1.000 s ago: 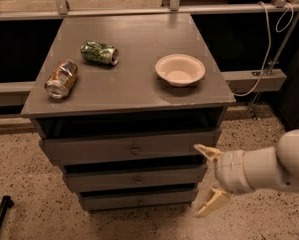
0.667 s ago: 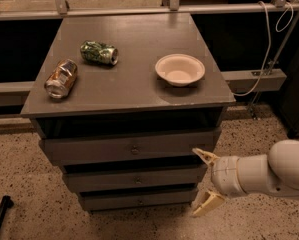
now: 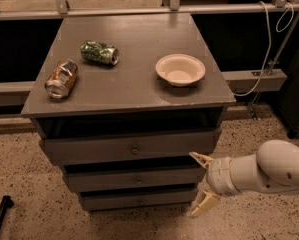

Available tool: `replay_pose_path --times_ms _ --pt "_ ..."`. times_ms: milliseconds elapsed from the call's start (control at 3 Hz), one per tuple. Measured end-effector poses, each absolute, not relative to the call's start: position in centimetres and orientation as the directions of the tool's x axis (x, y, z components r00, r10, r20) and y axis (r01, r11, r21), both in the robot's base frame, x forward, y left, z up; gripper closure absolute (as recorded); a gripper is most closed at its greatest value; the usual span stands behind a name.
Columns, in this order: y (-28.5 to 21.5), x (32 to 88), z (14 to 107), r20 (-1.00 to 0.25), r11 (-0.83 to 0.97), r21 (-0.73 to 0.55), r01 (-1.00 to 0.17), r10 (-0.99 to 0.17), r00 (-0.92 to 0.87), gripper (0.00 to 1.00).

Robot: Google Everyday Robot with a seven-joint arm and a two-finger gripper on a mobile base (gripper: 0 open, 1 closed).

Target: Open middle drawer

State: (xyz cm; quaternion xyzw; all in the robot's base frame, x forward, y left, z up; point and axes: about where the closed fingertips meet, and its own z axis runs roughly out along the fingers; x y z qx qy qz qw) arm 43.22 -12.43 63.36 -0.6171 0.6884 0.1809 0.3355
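Note:
The grey cabinet has three stacked drawers. The middle drawer (image 3: 134,180) is the second grey front, with a small round knob at its centre, and it sits slightly out from the cabinet. The wider top drawer (image 3: 131,146) is above it and the narrow bottom drawer (image 3: 139,200) below. My gripper (image 3: 199,183) is at the right end of the middle drawer front, pointing left. It is open, with one cream finger (image 3: 201,158) above and one below, spread wide and holding nothing. The white arm reaches in from the right.
On the cabinet top (image 3: 134,89) lie a crushed brown can (image 3: 62,78), a green can (image 3: 99,52) and a cream bowl (image 3: 180,69). A metal rail and a white cable (image 3: 269,59) run behind. A black rod (image 3: 0,215) lies on the speckled floor at the lower left.
The gripper and arm have shifted slightly left and down along the right side of the drawers. The drawers and the things on top have not moved.

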Motion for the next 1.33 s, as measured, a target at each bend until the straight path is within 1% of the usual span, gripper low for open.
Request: replay_pose_path --times_ms 333,667,1000,1333 --pt "-11.2 43.0 55.6 -0.643 0.055 -0.287 -0.956 -0.751 0.150 0.00" --pt "-11.8 46.5 55.8 -0.707 0.134 -0.437 -0.889 -0.662 0.248 0.00" --pt "-15.8 48.3 55.5 -0.705 0.209 -0.500 -0.840 -0.661 0.256 0.00" --pt "-14.0 47.6 52.0 -0.667 0.097 -0.472 -0.876 -0.690 0.282 0.00"
